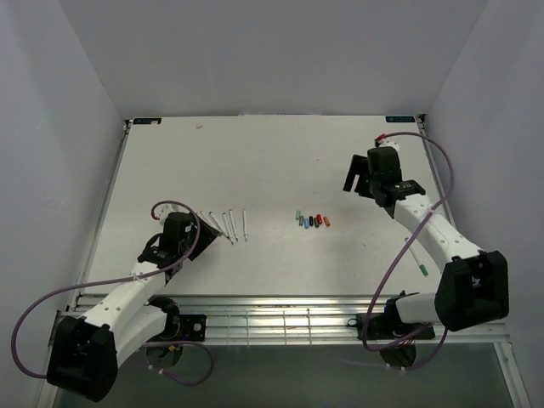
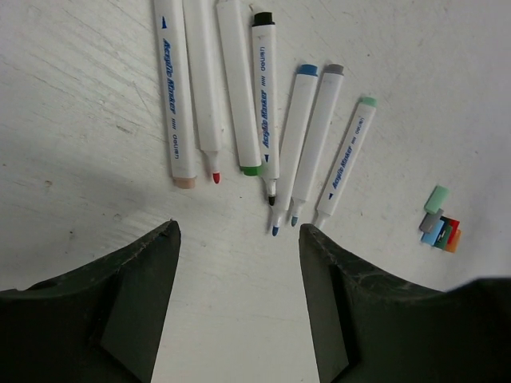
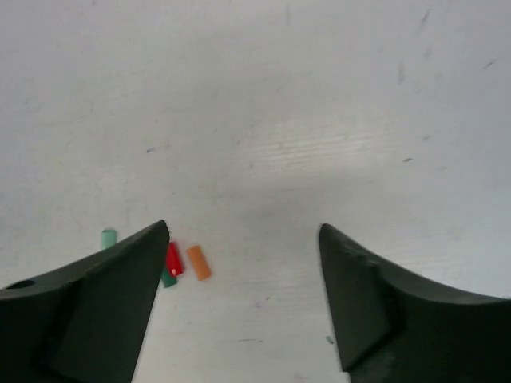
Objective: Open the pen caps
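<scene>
Top view: left gripper [image 1: 194, 238] sits just beside the row of white pens [image 1: 228, 225], right gripper [image 1: 361, 180] well apart at far right; pen caps [image 1: 312, 223] lie in a tight cluster in the middle of the table [image 1: 280, 153], between the two. One stray pen [image 1: 417, 259] lies partly under the right forearm, green end, looks capped but too small to be sure. If so I'd judge it the next pick: one arm clamps the barrel mid-length, the other pinches the cap only, pull straight along the axis, no sideways levering. Left wrist: jaws spread wide, nothing between the fingers [image 2: 136, 303]; seven barrels fanned ahead, smooth glossy white plastic with blue print, felt tips bare on most, round so they'll roll if nudged. Right wrist: jaws likewise wide and empty; red cap [image 3: 173, 259] and orange cap [image 3: 198, 262] just beside one finger, short smooth cylinders, tiny and likely slippery, on a scuffed matte white surface
</scene>
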`<state>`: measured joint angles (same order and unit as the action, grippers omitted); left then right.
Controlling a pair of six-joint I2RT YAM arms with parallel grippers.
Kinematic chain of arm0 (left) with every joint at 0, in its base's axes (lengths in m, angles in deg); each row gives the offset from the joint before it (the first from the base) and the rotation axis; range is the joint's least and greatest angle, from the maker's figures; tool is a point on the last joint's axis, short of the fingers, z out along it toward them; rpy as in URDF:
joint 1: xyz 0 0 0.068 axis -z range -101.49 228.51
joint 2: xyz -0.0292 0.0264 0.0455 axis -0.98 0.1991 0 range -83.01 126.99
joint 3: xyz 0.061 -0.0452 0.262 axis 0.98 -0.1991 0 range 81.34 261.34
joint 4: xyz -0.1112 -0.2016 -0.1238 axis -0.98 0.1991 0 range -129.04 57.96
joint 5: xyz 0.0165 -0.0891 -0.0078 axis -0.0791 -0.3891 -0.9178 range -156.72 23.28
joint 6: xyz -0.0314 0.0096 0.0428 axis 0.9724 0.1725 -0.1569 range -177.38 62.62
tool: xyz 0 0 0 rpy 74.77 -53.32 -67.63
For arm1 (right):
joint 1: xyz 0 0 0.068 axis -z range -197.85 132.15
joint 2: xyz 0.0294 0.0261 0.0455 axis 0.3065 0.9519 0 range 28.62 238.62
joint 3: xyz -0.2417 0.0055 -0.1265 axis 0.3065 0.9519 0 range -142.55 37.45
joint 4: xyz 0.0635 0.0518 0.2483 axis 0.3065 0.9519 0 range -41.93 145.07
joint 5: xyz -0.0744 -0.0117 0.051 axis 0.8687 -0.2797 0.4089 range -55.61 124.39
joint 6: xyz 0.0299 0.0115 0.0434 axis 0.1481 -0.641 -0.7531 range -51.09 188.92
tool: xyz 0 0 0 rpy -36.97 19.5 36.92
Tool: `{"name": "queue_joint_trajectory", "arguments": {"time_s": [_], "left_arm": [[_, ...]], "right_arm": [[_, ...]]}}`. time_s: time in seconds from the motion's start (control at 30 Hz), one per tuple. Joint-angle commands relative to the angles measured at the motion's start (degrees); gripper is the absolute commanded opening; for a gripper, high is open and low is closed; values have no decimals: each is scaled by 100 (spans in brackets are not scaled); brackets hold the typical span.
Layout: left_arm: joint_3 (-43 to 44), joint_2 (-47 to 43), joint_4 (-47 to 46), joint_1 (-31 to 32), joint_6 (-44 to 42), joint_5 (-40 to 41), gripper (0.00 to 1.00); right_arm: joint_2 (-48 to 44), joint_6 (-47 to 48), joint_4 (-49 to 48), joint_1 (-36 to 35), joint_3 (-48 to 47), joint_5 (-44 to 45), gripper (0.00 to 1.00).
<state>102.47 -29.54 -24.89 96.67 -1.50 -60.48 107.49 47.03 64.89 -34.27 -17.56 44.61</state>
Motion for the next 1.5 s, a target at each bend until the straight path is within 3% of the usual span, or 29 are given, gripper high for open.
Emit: {"name": "queue_joint_trajectory", "arguments": {"time_s": [0.0, 0.1, 0.33, 0.43, 0.6, 0.8, 1.47], "left_arm": [[50, -267, 105, -13, -51, -264, 72], [111, -329, 158, -13, -86, -334, 72], [366, -162, 237, -13, -173, -527, 71], [515, 22, 228, -13, -313, -702, 70], [656, 198, 290, -13, -437, -1028, 68], [682, 330, 290, -13, -551, -1239, 68], [814, 646, 193, -5, -745, -1309, 68]], "right_arm": [[-486, -392, 568, 165, -239, 1788, 88], [-785, -947, 857, 437, -169, 1879, 90], [-865, -3633, 1955, 1825, -177, 1167, 90], [-855, -4540, 2656, 2248, -90, 1508, 91], [-1294, -6211, 2704, 2468, 839, 1845, 92], [-1497, -6906, 2511, 2697, 1386, 1799, 94], [-1103, -7171, 1922, 3084, 1756, 1843, 100]]}}
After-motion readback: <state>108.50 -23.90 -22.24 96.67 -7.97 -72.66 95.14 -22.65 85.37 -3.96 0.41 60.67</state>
